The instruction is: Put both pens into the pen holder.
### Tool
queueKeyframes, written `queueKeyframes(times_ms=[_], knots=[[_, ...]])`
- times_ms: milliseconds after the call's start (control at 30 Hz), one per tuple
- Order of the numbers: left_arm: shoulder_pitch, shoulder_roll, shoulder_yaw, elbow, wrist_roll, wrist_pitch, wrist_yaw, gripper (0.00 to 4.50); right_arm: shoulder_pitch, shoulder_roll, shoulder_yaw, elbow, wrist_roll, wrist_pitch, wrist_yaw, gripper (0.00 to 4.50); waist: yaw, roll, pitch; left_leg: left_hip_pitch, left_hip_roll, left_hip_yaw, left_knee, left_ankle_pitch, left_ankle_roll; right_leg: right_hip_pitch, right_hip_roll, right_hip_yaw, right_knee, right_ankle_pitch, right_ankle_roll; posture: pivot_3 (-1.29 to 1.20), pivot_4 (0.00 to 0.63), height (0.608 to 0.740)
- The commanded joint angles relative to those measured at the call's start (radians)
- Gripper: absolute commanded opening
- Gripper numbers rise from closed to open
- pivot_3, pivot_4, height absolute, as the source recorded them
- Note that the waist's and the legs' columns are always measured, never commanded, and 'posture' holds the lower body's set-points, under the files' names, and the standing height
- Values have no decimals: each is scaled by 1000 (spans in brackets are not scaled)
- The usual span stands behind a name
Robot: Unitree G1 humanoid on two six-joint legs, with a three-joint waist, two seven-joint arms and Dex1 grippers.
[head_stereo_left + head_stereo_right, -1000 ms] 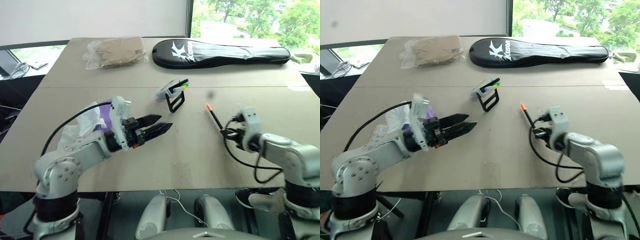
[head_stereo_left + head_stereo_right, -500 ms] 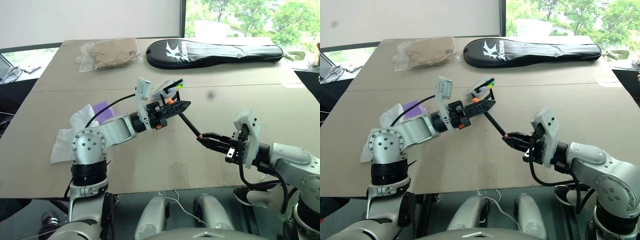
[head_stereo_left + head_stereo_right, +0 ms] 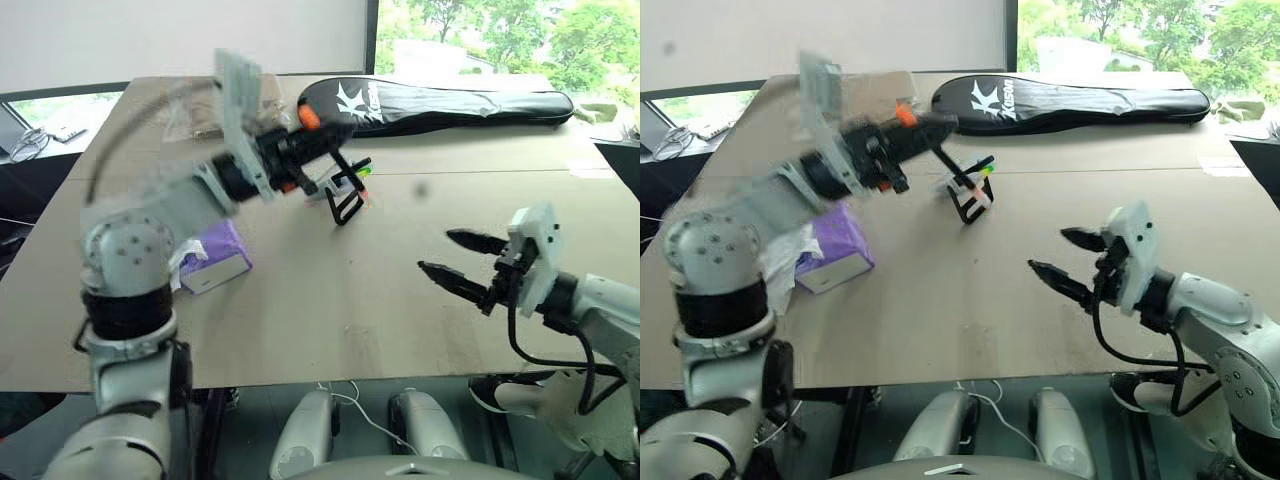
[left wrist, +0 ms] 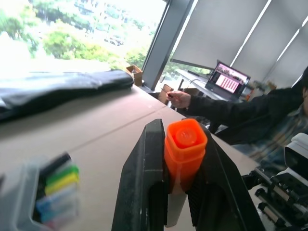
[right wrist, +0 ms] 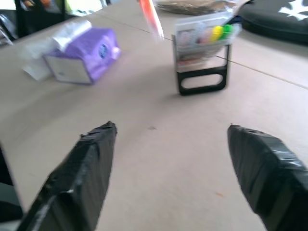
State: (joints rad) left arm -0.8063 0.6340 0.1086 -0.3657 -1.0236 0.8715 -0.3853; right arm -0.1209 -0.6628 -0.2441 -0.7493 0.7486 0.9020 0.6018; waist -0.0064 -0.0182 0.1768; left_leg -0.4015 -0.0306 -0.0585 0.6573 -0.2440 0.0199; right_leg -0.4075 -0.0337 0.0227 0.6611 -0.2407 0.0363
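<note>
My left gripper (image 3: 318, 140) is raised above the table's far middle, shut on the dark-barrelled pen with the orange cap (image 3: 309, 117). In the left wrist view the cap (image 4: 185, 144) sits squeezed between the two black fingers. The pen's barrel slants down toward the pen holder (image 3: 340, 190), a clear cup on a black wire loop on the table just below, with several coloured pen ends (image 5: 219, 32) at its mouth. My right gripper (image 3: 436, 252) hovers open and empty over the table at the right, well short of the holder.
A purple tissue pack (image 3: 215, 262) lies on the table to the left. A long black racket bag (image 3: 440, 103) lies along the far edge. In the left wrist view a person's arm (image 4: 226, 108) and a laptop (image 4: 230, 77) show beyond the table.
Half a second ago both grippers held the pen between them. The right gripper has opened and drawn back. The left gripper has risen toward the holder with the pen.
</note>
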Motion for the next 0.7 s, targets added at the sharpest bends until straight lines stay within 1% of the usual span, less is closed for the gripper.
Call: queueKeyframes(times_ms=[33, 67, 133, 233, 400, 500, 700], knots=[[-62, 34, -132, -49, 251, -170, -107, 0, -6, -45, -14, 21, -51, -130, 74, 3871, 0, 0, 0, 0, 0, 0, -2, 0, 0, 0, 0, 0, 0, 0, 0, 0, 150, 740], [-84, 67, -193, -51, 352, -214, -132, 0, -16, -55, -5, 30, -62, -139, 73, 3871, 0, 0, 0, 0, 0, 0, -3, 0, 0, 0, 0, 1, 0, 0, 0, 0, 150, 740], [-107, 99, -267, -46, 483, -269, -163, 0, -29, -64, 10, 41, -73, -150, 68, 3871, -5, -1, 0, 1, 1, 0, -5, 0, -1, -1, 0, 1, -1, 0, 0, 0, 150, 740], [-115, 110, -330, -32, 598, -324, -203, 0, -51, -62, 35, 46, -79, -152, 53, 3871, -7, -1, 1, 1, 1, 0, -6, 0, 0, -2, 0, 2, 0, -1, 0, 0, 150, 740], [-71, 120, -426, 34, 807, -431, -255, 0, -55, -65, 52, 50, -85, -157, 47, 3871, -5, -1, 1, 0, 1, 1, -6, -2, 3, -3, -1, 2, 0, -1, 0, 0, 150, 740], [-56, 97, -442, 60, 872, -440, -262, 0, -56, -71, 46, 48, -78, -156, 46, 3871, -4, -1, 1, -1, 1, 0, -6, -2, 3, -3, -1, 1, 0, -1, 1, 0, 150, 740], [-32, 36, -453, 95, 953, -438, -268, 0, -45, -81, 27, 27, -75, -179, 49, 3871, -3, -1, 1, -3, 1, -1, -5, -2, 3, -4, -1, 0, 0, -1, 1, 0, 150, 740]])
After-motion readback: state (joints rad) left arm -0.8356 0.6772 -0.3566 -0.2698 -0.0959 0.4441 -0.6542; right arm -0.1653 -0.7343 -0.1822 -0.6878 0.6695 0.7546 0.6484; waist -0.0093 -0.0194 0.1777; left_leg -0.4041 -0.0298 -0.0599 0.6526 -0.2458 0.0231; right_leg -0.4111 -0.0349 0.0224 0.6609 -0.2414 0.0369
